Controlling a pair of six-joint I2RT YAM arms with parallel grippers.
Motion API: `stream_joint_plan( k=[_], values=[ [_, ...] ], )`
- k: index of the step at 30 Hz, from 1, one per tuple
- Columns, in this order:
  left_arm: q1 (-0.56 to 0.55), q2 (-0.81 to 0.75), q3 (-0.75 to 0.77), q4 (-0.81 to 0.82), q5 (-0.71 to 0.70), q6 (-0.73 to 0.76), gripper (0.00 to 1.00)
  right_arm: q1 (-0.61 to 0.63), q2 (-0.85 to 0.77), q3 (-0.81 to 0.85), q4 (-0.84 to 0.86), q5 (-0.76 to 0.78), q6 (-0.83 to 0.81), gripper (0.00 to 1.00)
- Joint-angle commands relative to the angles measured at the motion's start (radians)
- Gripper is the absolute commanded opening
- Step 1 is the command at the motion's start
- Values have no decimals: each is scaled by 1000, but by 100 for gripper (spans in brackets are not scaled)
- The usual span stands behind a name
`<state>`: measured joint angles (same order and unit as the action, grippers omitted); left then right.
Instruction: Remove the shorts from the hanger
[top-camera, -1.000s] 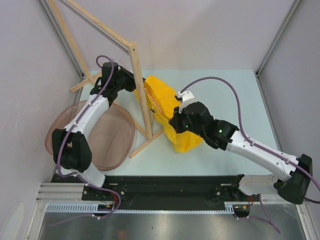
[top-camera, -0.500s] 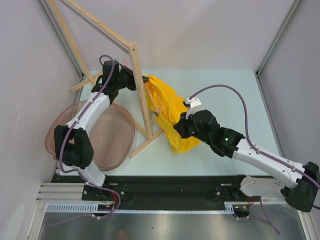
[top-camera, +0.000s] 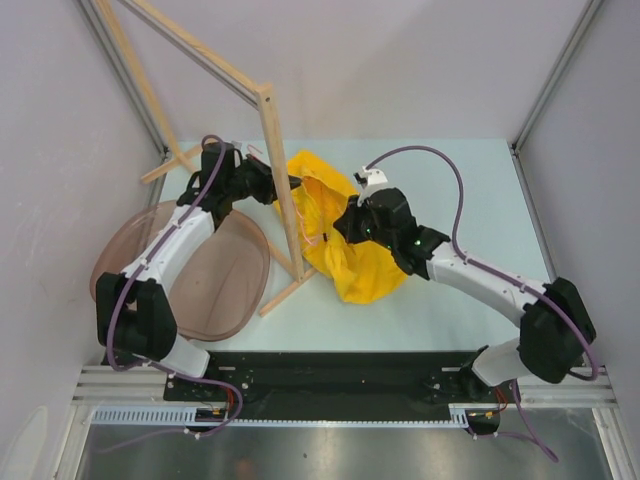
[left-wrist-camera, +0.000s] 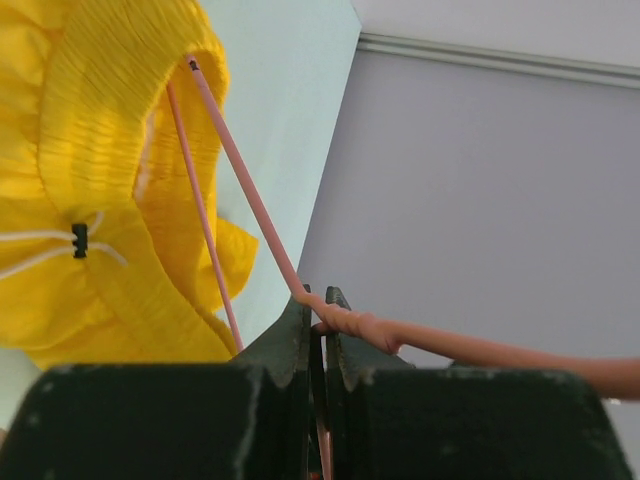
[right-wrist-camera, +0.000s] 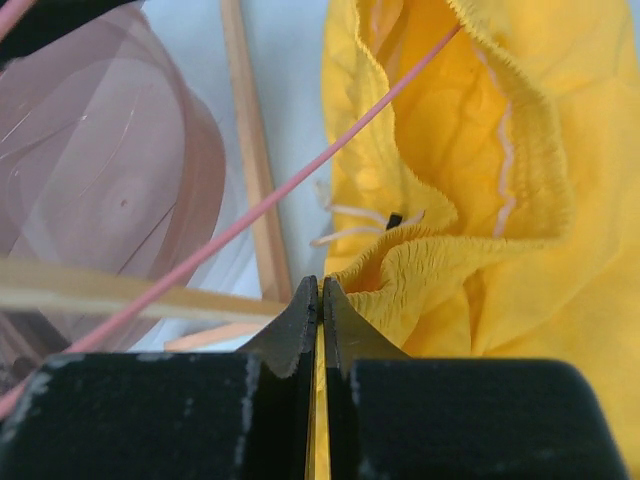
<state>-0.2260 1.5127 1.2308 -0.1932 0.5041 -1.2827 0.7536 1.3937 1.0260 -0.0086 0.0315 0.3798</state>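
Note:
The yellow shorts (top-camera: 352, 262) hang bunched above the table right of the wooden post, their waistband still round the pink wire hanger (top-camera: 313, 213). My left gripper (top-camera: 268, 181) is shut on the hanger's twisted neck (left-wrist-camera: 350, 322); its two wire arms run into the waistband (left-wrist-camera: 120, 110). My right gripper (top-camera: 345, 226) is shut on the elastic waistband (right-wrist-camera: 420, 265) beside the white drawstring (right-wrist-camera: 345, 238). The hanger wire (right-wrist-camera: 300, 185) crosses the right wrist view diagonally. The logo is hidden.
A pale wooden rack (top-camera: 278, 160) stands upright between the arms, its foot (top-camera: 285, 290) on the table. A brown translucent bowl (top-camera: 215, 275) sits at the left, under the left arm. Grey walls close in the left, back and right.
My right gripper has moved down and toward the back, still gripping the waistband. The shorts have bunched wider. My left gripper has shifted slightly right with the hanger.

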Motion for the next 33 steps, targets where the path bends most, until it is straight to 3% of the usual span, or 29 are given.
stream_joint_plan(
  k=[1, 11, 24, 27, 28, 30, 33],
  values=[
    [-4, -88, 12, 35, 60, -52, 0, -62, 76, 95, 113, -22, 11, 0],
    [2, -196, 44, 6, 42, -112, 0, -168, 238, 157, 93, -71, -12, 0],
    [7, -230, 6, 18, 83, -127, 0, -194, 289, 207, 71, -168, 4, 0],
    [7, -220, 4, 14, 76, -109, 0, -192, 272, 209, 61, -249, 27, 21],
    [7, -215, 12, 11, 74, -92, 0, -189, 255, 210, 52, -257, 28, 35],
    [7, -203, 28, -26, 53, -63, 0, -171, 229, 210, 16, -237, 15, 53],
    [7, -180, 73, -75, 11, -1, 0, -132, 163, 210, -65, -178, -39, 73]
  ],
)
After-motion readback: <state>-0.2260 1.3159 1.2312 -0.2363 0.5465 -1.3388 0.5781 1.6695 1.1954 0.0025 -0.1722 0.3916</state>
